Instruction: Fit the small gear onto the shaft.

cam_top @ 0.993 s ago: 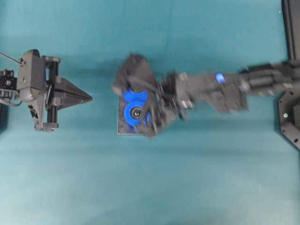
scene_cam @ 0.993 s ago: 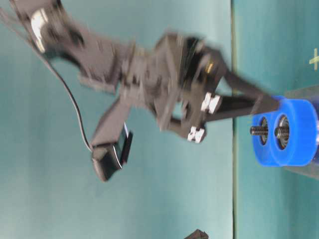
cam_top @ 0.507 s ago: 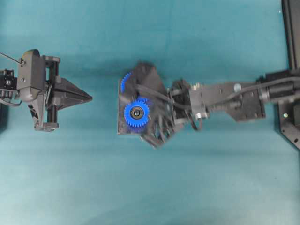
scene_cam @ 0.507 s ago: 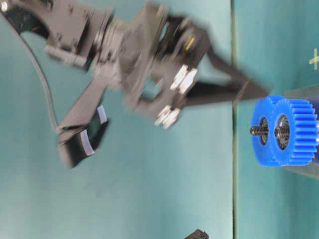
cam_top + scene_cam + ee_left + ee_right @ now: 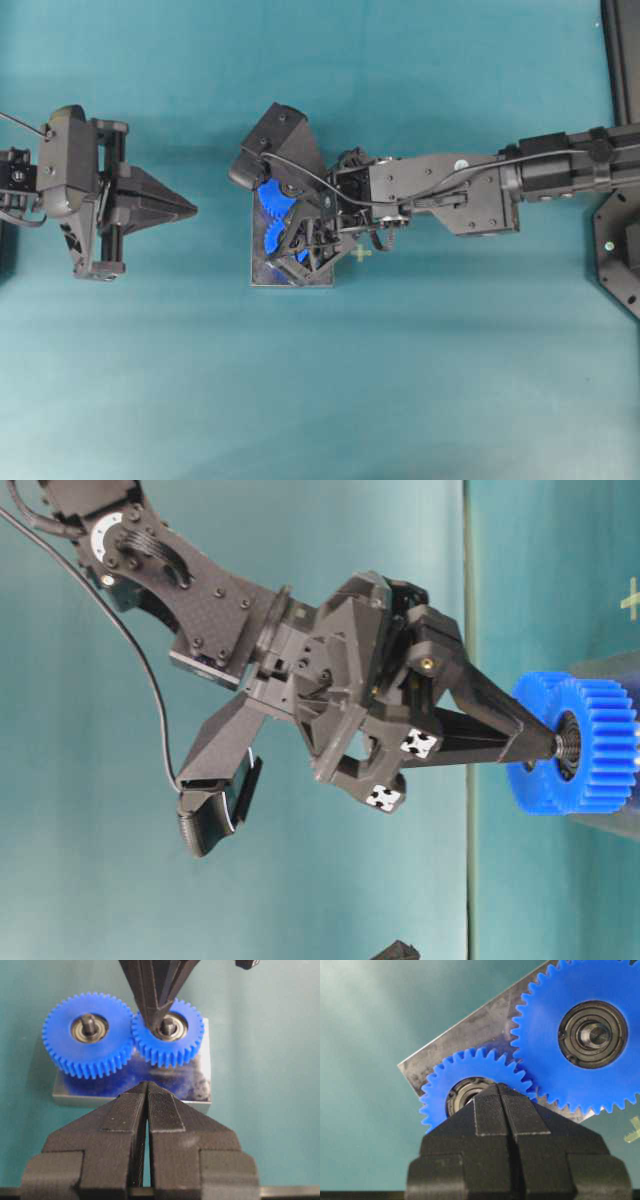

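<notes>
no readable text, labels, brands or numbers on any surface in view

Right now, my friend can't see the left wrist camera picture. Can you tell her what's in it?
The right gripper, its fingers closed together, points down onto the centre of the small gear, which sits on the shaft beside a larger blue gear on a grey metal plate. The left gripper, also closed, fills the foreground on a teal table.

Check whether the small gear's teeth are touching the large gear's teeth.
Touching: in the left wrist view the small gear and the large gear mesh with no gap, both lying on the plate.
</notes>
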Controlling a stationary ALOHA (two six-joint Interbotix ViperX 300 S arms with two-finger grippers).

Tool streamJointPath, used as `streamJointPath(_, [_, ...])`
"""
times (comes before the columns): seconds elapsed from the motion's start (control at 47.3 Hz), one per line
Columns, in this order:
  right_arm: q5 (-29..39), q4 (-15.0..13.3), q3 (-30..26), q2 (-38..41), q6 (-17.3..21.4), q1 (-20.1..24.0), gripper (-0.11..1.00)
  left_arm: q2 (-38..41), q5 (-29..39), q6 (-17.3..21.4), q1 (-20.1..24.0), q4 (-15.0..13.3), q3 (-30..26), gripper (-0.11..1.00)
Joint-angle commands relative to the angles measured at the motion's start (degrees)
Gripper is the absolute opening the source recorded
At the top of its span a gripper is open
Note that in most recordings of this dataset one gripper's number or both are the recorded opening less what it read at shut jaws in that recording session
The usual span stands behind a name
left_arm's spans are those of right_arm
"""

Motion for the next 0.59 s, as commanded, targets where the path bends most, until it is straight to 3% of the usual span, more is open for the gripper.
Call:
streamJointPath(0.0, [0.79,0.00,-0.18,-1.76,-0.62,0.00,-0.02,-0.26,-0.53,-0.09,0.09,0.18,-1.32,0.00])
streamJointPath(0.254, [5.36,-0.09,3.69,-8.09,-0.62,0.79,-0.02,-0.44,-0.53,-0.09,0.09,0.18,-1.23,0.00])
streamJointPath(0.57, [-3.08,0.00,6.50,-13.27,-0.97,1.14,-0.02,0.44,-0.53,-0.09,0.09,0.09,-1.23,0.00])
